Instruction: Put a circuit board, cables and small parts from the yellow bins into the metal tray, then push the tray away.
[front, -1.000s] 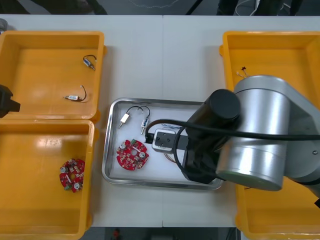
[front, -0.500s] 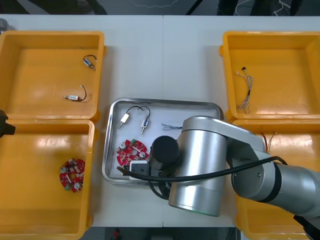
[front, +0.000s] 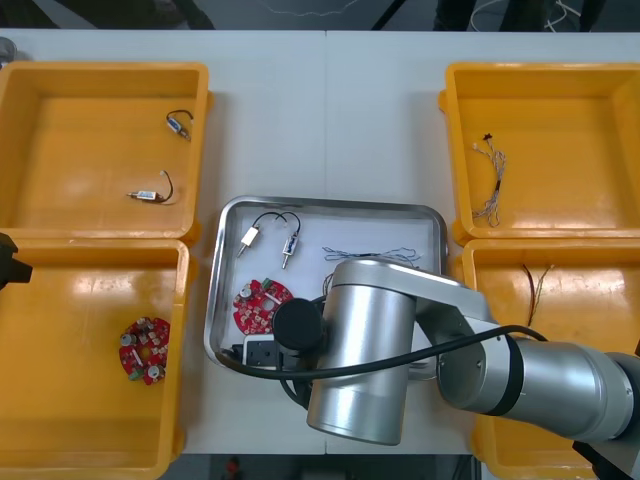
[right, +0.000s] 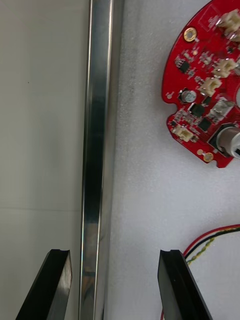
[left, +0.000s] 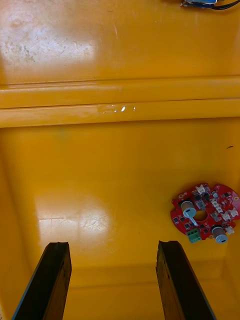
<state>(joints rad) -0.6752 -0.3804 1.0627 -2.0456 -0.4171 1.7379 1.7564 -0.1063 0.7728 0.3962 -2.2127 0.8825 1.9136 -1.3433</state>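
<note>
**Right arm off the tray's middle and down at its near rim, lined up for the push**

In the last second the right arm has swept from over the middle of the metal tray toward the near edge of the tabletop. That has uncovered a thin cable on the tray's white floor, beside the circuit board and black cables. The right jaws are spread and empty, straddling the tray's near rim, with one finger over bare tabletop and the other inside by a red and yellow cable. The tray sits mid-tabletop between the yellow bins. Loading looks done, so the push is probably next. The left jaws, also spread, wait over the near-left bin and its spare board.
</note>
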